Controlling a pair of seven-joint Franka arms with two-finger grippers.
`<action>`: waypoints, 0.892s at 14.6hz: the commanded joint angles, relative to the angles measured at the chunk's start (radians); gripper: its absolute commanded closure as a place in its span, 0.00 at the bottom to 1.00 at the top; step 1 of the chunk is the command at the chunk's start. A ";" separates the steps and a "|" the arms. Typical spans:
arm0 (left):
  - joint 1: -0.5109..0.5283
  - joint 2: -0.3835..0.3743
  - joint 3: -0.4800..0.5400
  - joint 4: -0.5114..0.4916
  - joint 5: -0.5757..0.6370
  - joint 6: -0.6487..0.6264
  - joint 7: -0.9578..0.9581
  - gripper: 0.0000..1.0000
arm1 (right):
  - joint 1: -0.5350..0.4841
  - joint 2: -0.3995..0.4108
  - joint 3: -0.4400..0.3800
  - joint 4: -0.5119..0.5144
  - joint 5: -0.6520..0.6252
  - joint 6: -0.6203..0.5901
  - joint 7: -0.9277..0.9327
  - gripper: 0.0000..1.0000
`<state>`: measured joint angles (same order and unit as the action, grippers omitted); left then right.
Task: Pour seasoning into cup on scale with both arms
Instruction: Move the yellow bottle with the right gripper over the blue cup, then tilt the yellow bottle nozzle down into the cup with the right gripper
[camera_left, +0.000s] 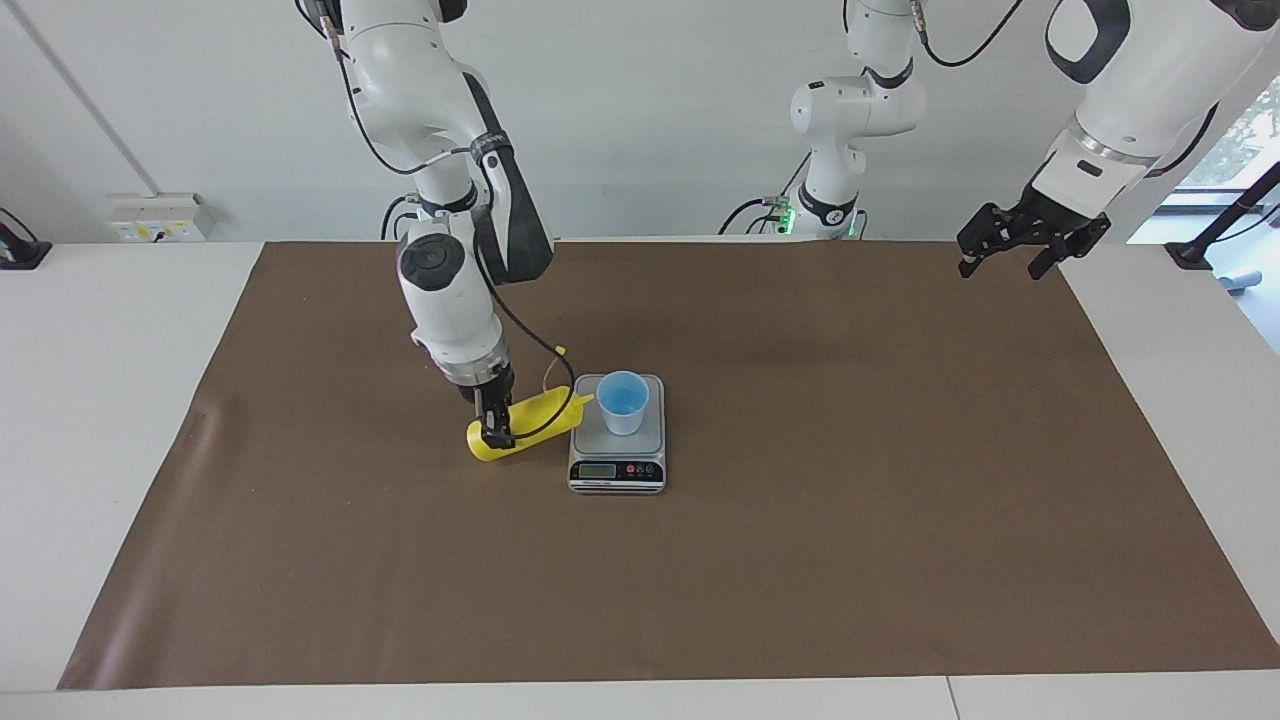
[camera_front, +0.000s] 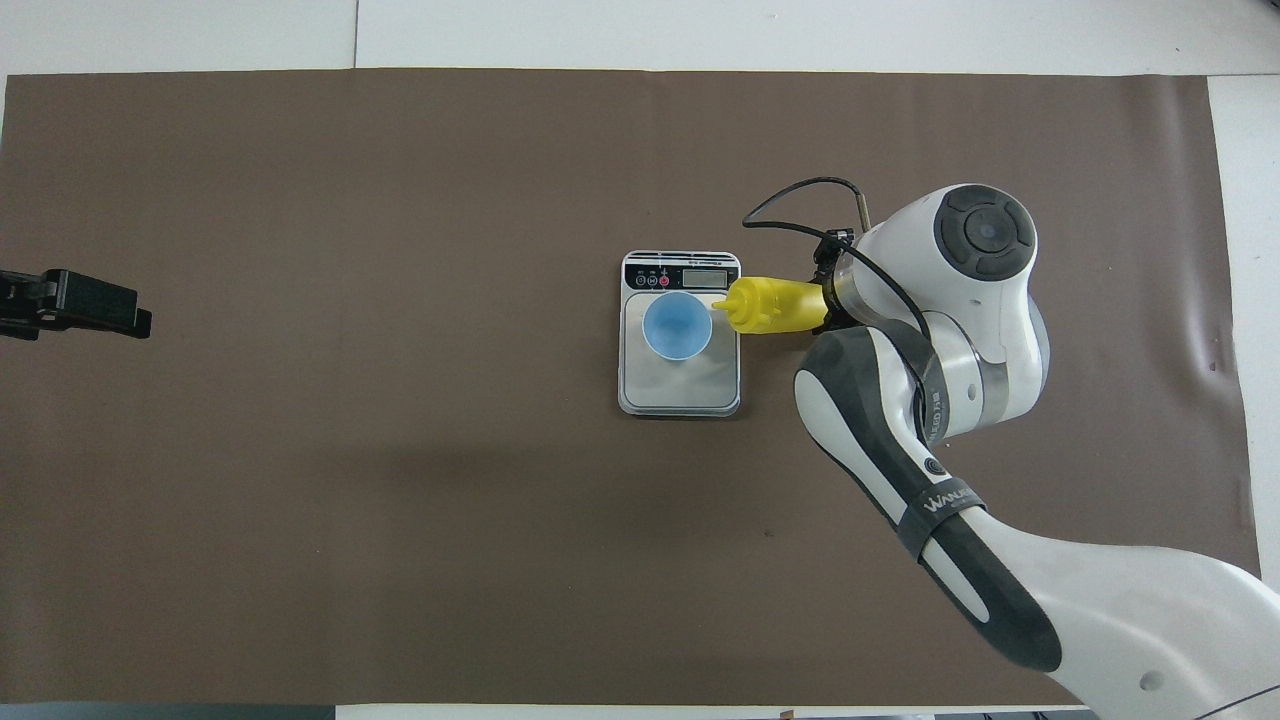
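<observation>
The yellow seasoning bottle (camera_left: 535, 412) (camera_front: 768, 305) is tipped far over beside the scale (camera_left: 616, 470) (camera_front: 680, 388), on the side toward the right arm's end of the table. Its nozzle reaches over the scale's edge, just short of the cup's rim. My right gripper (camera_left: 497, 432) comes down from above and is shut on the bottle's lower body; in the overhead view its own wrist mostly hides it. The light-blue cup (camera_left: 622, 401) (camera_front: 677, 325) stands upright on the scale's steel platform. My left gripper (camera_left: 1030, 252) (camera_front: 78, 301) hangs open, holding nothing, over the mat's edge at the left arm's end.
A brown mat (camera_left: 820, 520) covers most of the white table (camera_left: 110, 340). The right arm's elbow and forearm (camera_front: 930, 480) hang over the mat beside the scale. A black cable (camera_front: 800, 195) loops from the right wrist above the bottle.
</observation>
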<state>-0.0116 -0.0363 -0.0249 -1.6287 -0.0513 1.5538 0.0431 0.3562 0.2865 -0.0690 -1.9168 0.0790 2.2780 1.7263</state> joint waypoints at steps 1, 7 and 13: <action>0.002 -0.005 -0.004 0.004 0.019 -0.014 0.012 0.00 | 0.015 -0.001 -0.002 0.045 -0.062 -0.026 0.051 1.00; 0.007 -0.005 -0.004 0.004 0.019 -0.014 0.012 0.00 | 0.053 0.101 0.000 0.274 -0.227 -0.219 0.185 1.00; 0.007 -0.005 -0.004 0.004 0.019 -0.014 0.012 0.00 | 0.109 0.105 0.003 0.306 -0.419 -0.321 0.219 1.00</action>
<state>-0.0109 -0.0363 -0.0253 -1.6287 -0.0506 1.5538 0.0431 0.4633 0.3830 -0.0674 -1.6411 -0.2732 1.9978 1.9308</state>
